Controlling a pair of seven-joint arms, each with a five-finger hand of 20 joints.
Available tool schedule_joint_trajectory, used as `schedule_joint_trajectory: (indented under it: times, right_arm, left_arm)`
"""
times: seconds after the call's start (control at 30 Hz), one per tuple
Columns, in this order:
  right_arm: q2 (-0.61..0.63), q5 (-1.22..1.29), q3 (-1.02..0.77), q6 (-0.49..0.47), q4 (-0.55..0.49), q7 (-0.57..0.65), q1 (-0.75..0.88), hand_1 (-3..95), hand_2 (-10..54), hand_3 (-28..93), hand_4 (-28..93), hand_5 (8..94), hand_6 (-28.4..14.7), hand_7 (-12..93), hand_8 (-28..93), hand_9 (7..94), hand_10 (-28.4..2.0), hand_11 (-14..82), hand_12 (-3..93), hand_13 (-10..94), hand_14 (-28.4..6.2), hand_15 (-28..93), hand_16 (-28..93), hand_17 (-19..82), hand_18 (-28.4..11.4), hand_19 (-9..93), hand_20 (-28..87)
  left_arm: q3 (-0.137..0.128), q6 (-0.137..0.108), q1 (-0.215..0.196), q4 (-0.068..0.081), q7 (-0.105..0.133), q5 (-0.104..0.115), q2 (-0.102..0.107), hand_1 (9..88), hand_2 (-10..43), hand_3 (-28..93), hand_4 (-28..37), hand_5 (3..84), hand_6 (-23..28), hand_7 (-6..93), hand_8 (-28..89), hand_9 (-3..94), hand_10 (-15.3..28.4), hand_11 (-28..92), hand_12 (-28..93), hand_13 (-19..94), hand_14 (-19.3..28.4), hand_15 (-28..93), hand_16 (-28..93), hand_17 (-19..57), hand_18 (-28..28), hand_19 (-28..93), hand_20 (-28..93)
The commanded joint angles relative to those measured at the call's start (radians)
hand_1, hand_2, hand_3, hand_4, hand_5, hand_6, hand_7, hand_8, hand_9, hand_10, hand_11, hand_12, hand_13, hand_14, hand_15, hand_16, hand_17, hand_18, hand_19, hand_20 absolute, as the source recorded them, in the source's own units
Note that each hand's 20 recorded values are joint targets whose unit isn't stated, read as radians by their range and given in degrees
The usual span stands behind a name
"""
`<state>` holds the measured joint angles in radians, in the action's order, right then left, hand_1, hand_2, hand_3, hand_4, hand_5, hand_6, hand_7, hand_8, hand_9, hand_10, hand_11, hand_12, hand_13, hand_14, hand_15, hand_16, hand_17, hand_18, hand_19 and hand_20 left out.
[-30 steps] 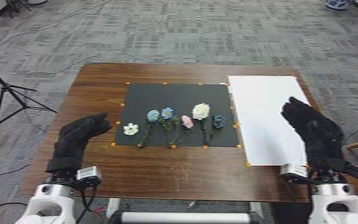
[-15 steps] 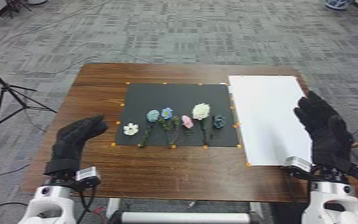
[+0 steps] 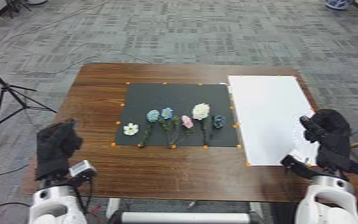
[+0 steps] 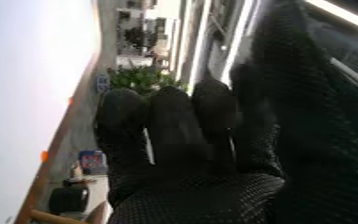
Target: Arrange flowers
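Brown tabletop (image 3: 184, 175) borders the dark mat (image 3: 175, 93) — the right hand (image 3: 334, 137), fingers (image 4: 174, 130) curling in, is at the white board's (image 3: 266, 110) outer edge; left hand (image 3: 57, 145) too blurred to tell.

Six flowers (image 3: 200, 110), two sheets (image 3: 260, 110), two robot hands (image 3: 334, 135), one table (image 3: 140, 172), one tripod (image 3: 5, 86).

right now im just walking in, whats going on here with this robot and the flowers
A two-armed robot is at a flower-arranging job, but neither hand is touching a flower at this moment. The flowers, white, blue and pink, lie side by side on a dark sheet on the wooden table. The left hand is off to the left of that sheet; the right hand is by the near right part of the white sheet.
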<state>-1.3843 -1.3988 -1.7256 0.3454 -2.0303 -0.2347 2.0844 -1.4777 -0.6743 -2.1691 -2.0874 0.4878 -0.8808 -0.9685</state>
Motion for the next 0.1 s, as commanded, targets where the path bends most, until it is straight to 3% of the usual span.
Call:
schedule_joint_trajectory:
  times: [0.03, 0.1]
  right_arm:
    - [-0.048, 0.088, -0.106, -0.507, 0.049, -0.092, -0.025, 36.3, -9.5, 77, -14, 67.9, 11.8, 78, 70, 79.7, -5.9, 72.5, 90.5, 80, -11.0, 93, 84, 48, -22.0, 93, 78]
    - [-0.042, 0.165, -0.100, -0.557, 0.057, -0.093, -0.030, 32.8, -7.9, 79, -12, 74.8, 11.7, 78, 73, 85.9, -5.6, 72.3, 89.7, 85, -11.1, 93, 82, 53, -22.9, 93, 80]
  left_arm:
    - [-0.062, 0.208, -0.035, -0.011, -0.096, -0.150, -0.010, 36.3, -5.6, 67, -13.4, 77.2, -7.1, 71.0, 53, 83.6, 11.6, 81, 58, 81, 16.3, 93, 54, 44.1, 28.4, 93, 87]
    - [-0.058, 0.206, -0.025, -0.014, -0.089, -0.147, -0.006, 38.6, -6.3, 67, -9.8, 77.5, -7.2, 71.4, 55, 84.1, 11.7, 81, 58, 81, 16.1, 93, 54, 44.3, 28.4, 93, 87]
